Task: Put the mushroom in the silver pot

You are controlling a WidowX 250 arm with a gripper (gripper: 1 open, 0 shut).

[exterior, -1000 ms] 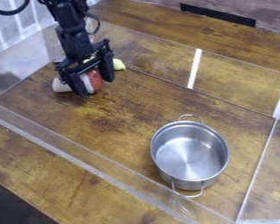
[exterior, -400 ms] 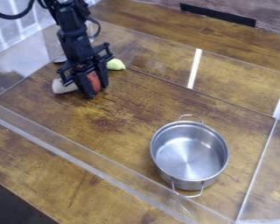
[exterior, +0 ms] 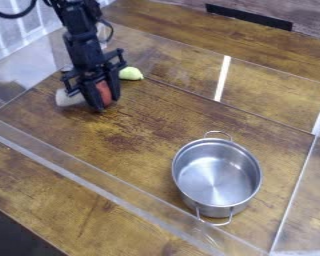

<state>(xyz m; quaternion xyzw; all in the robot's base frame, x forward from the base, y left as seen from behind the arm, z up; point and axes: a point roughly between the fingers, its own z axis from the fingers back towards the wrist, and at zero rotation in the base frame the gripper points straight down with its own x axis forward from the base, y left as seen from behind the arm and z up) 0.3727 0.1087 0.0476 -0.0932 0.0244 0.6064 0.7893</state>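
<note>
One mushroom is apparently clamped by the single gripper; one pot is seen well apart.

The mushroom at the far left shows a reddish-brown cap between the black fingers of the gripper, with a bit of white stem toward its left side, and a small yellow-green piece lies just to its right. The silver pot at the near right is shiny grey steel with a paler, reflective inside. The table is dark brown wood with streaky grain and lighter worn patches, and the low clear walls around it catch white glints.
</note>
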